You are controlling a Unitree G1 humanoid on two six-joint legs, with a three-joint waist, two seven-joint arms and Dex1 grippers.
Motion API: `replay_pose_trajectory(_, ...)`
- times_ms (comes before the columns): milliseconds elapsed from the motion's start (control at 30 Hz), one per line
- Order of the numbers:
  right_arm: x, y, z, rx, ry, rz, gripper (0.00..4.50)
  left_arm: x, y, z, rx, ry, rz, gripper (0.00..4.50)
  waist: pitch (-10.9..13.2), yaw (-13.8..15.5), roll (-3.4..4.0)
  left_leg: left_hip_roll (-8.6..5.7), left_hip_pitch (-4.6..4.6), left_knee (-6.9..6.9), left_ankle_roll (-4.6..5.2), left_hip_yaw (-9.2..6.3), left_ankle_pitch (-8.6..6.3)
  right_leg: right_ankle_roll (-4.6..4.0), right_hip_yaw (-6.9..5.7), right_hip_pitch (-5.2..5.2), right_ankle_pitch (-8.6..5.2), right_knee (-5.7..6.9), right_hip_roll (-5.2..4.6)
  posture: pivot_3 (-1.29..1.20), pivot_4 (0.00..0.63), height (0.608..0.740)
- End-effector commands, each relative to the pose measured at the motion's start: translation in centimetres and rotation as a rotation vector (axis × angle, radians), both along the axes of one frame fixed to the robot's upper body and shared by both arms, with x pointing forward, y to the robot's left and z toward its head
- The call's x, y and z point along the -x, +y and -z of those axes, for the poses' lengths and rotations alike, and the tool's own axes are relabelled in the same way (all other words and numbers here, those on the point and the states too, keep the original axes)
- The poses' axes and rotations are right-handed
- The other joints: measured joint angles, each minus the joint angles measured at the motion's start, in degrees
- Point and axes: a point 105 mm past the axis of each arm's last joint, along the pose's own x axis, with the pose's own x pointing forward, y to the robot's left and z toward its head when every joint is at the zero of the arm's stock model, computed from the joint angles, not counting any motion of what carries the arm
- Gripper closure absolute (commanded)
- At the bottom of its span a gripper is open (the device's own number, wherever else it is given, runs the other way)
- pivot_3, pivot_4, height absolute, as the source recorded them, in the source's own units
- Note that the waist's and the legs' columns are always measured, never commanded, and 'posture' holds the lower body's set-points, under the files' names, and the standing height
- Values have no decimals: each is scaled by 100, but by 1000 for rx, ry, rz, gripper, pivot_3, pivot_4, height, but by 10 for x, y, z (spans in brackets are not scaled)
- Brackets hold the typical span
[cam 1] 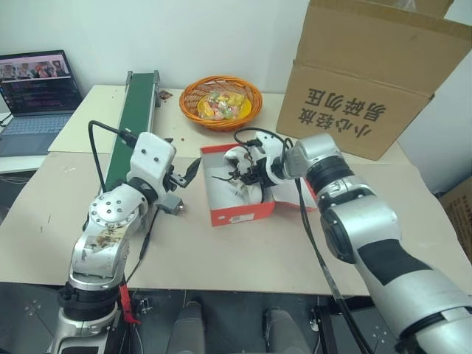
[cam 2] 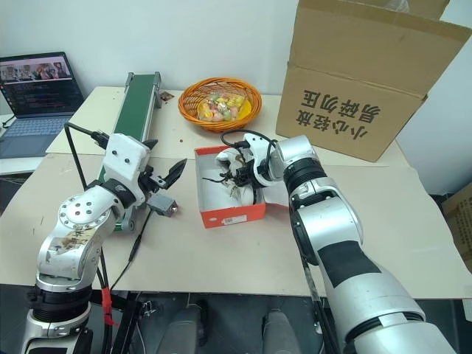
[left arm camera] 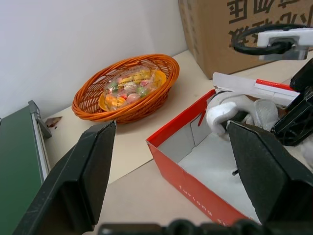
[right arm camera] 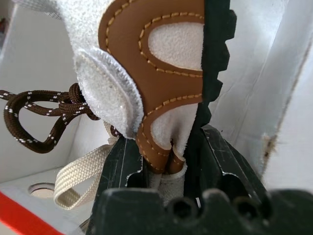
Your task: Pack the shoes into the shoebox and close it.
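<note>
The beige table (cam 1: 243,251) carries an open red shoebox (cam 1: 240,215) near its middle. Behind it sit an orange basket (cam 1: 220,101) and, far right, a big brown carton (cam 1: 369,81). A green conveyor (cam 1: 133,122) runs along the left.

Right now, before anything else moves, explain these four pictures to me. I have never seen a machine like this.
This is a humanoid robot with two arms, each ending in a two-fingered black gripper. The two wide pictures come from cameras in its head, looking down over the arms. The two close-ups come from cameras on its wrists, looking along the fingers.

On the table lies an open red shoebox, white inside. The right gripper reaches into it, shut on a white shoe with brown trim and dark laces; the right wrist view shows the fingers pinching it. The left gripper hangs open beside the box, holding nothing.

Further back stand an orange basket of wrapped sweets, a green conveyor, a large brown carton and a laptop.
</note>
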Motion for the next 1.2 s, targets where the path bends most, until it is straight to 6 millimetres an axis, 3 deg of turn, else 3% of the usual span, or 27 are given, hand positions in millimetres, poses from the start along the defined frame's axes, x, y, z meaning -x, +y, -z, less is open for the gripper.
replay_pose_trajectory(33,-6,1,-7,5,-59,-14,3498,8,0,-13,6,-53,-2,627,0,1,0,0,0,0,0,0,0,0,0,0,0,0,0,0,150,721)
replay_pose_trajectory(267,-6,2,0,21,-56,-9,3498,10,-3,-13,15,-49,2,627,0,-4,0,0,3,0,0,0,0,0,0,2,1,0,0,0,150,721)
replay_pose_trajectory(333,-7,3,-4,1,-63,5,2607,10,-2,-13,16,-50,0,518,0,-3,0,0,4,1,-1,0,0,1,0,7,1,0,0,0,150,721)
replay_pose_trajectory(467,-7,14,-22,-48,-84,-40,1395,9,-2,-13,16,-50,4,518,0,-4,0,0,5,2,-1,0,0,1,0,8,1,0,0,0,150,721)
replay_pose_trajectory(700,-4,34,-63,-164,-121,-108,1395,7,-6,-14,22,-50,21,518,1,-7,2,0,0,-4,-1,0,0,0,0,-3,0,0,1,0,150,721)
replay_pose_trajectory(900,-6,38,-100,-249,-199,-120,1395,4,-8,-16,29,-54,36,518,1,8,2,0,0,-3,-1,0,-1,0,0,-1,0,-1,0,0,150,721)
replay_pose_trajectory(1033,-12,24,-100,-275,-210,-61,1395,4,-8,-18,32,-56,40,518,1,19,2,0,-1,-2,-1,0,-1,0,-1,0,0,-1,0,0,150,721)
replay_pose_trajectory(1200,-20,-10,-78,-240,-190,53,1395,5,-8,-18,29,-53,44,518,1,17,2,0,-1,-2,-1,0,-1,1,-1,0,0,-2,-1,0,150,721)
